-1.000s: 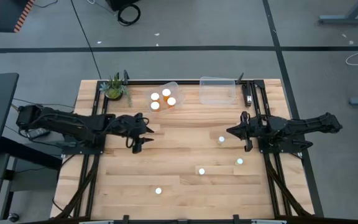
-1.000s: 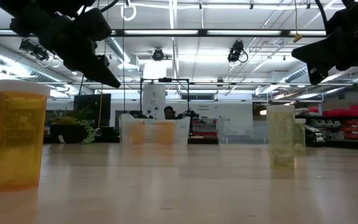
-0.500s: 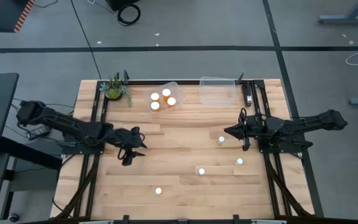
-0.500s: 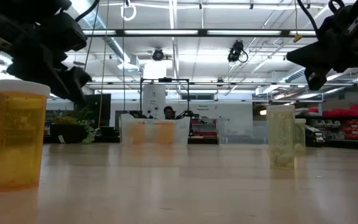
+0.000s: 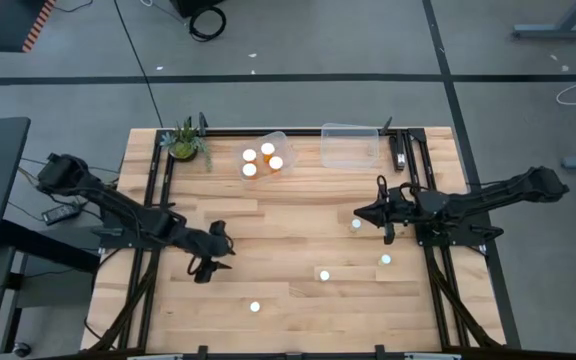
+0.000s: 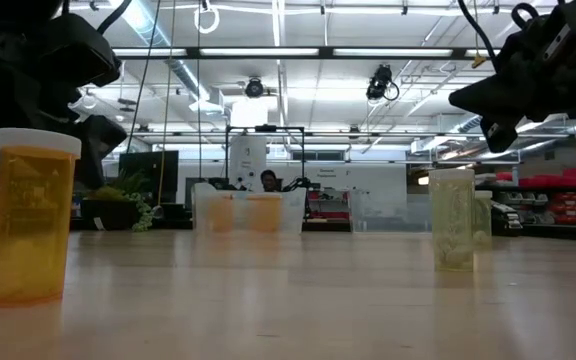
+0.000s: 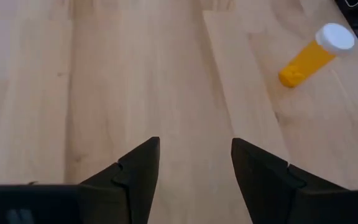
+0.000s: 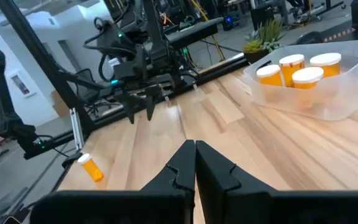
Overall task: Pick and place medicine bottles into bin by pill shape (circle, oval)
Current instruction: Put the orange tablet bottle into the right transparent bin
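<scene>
Left claw [image 5: 206, 267] hovers partly open over the counter [image 5: 298, 215], near one medicine bottle [image 5: 255, 307]. Right claw [image 5: 379, 223], fingers closed together, is just beside another bottle [image 5: 356, 225].

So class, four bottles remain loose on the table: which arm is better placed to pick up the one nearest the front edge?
Probably the left. Its open gripper hovers near that bottle, which its wrist camera sees. The right gripper, shut, is by another bottle.
</scene>
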Tool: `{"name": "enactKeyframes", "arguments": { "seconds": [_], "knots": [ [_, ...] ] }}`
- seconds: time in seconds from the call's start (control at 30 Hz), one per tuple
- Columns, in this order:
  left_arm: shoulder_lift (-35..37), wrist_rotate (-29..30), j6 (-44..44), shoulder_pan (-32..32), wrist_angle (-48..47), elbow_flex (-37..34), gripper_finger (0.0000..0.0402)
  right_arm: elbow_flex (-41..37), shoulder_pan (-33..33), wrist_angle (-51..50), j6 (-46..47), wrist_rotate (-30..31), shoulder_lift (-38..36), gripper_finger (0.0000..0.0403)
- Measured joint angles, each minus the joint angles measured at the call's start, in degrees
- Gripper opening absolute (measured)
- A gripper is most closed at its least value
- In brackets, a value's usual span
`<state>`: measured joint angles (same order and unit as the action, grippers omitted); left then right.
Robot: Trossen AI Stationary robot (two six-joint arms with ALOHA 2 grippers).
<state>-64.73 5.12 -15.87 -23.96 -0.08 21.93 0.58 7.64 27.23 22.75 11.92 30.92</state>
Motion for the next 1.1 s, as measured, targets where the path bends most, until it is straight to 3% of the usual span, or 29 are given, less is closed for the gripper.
{"name": "enactKeyframes", "arguments": {
  "seconds": [0.53, 0.83, 1.1],
  "knots": [
    [-16.62, 4.8, 5.06, -8.73, 20.42, 0.04, 0.0232, 7.55, 0.04, 1.75, -4.54, -2.15, 8.37, 0.0019],
    [-25.84, 6.91, 5.17, -11.75, 23.94, 4.19, 0.0256, 18.08, 0.0, -1.5, -7.97, -1.69, 18.07, 0.0019],
    [-29.97, 6.85, 5.13, -12.5, 25.17, 9.1, 0.0274, 25.83, 0.0, -2.24, -8.4, -1.33, 25.64, 0.0019]
  ]
}}
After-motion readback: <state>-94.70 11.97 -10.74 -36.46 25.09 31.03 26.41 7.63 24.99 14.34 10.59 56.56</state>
